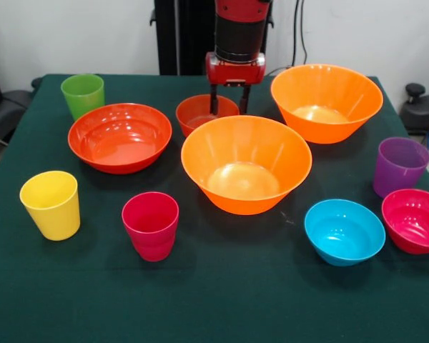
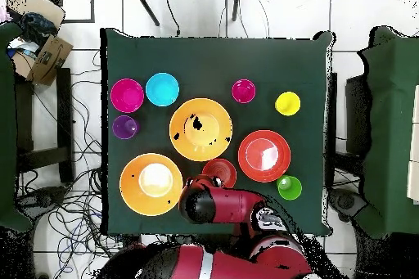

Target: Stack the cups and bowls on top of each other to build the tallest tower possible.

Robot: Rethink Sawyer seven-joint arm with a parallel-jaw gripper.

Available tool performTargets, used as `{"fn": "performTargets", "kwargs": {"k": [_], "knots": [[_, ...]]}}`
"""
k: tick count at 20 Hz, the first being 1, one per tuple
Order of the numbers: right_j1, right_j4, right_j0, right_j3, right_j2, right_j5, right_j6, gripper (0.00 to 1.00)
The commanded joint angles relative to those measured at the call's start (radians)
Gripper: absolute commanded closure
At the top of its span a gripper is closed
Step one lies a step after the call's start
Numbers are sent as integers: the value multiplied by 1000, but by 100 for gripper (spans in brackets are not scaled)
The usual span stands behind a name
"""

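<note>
My gripper (image 1: 229, 107) hangs at the far side of the table with its fingers apart. One finger is inside the small red-orange bowl (image 1: 195, 114) and the other is just outside its right rim. Two large orange bowls stand apart, one in the middle (image 1: 246, 163) and one at the back right (image 1: 327, 101). The wide red-orange bowl (image 1: 119, 136) is on the left. The blue bowl (image 1: 344, 230) and the magenta bowl (image 1: 415, 220) sit at the front right. The green cup (image 1: 83, 94), yellow cup (image 1: 51, 204), crimson-pink cup (image 1: 151, 224) and purple cup (image 1: 400, 166) stand upright, each alone. Nothing is nested.
The dark green table (image 1: 222, 300) holds everything. In the overhead view my arm (image 2: 204, 204) covers the table's near edge beside the small red-orange bowl (image 2: 219, 171). Cables and boxes lie on the floor around the table.
</note>
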Motion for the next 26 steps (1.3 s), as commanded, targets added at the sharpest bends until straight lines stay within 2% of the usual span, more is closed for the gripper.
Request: {"fn": "performTargets", "kwargs": {"k": [1, 26], "knots": [[20, -24, 10, -36, 52, -29, 135, 0], [25, -24, -22, -39, 70, -20, 131, 0]]}}
